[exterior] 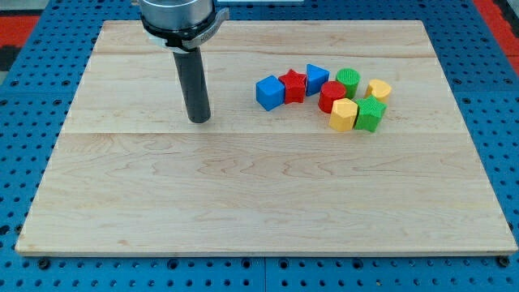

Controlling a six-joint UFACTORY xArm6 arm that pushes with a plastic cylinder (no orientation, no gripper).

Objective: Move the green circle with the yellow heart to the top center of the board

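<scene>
Green circle (348, 80) and yellow heart (378, 89) sat near each other at the upper right of the cluster, toward the view's right on the wooden table (243, 195). The circle was at the cluster's top, the heart just to its right and slightly lower. My tip (199, 119) rested well apart from them, off to the view's left, with bare board between it and the nearest block. No gripper existed on this arm, only the rod, so nothing could be spread, pressed together or pinching.

The trouble lay in the crowding. Red cylinder-like block (332, 96) was touching or almost touching the circle from below-left, and the yellow hexagon (344, 114) and green star (371, 114) sat just beneath — any push coming from the bottom would likely have dragged them along. Approaching straight from the left, the tip would have met the blue cube (269, 92), red star (293, 85) and blue triangle (317, 78) first, scattering them into the pair.

A push on only one of the two could also have split them — the heart might have slid off sideways.
</scene>
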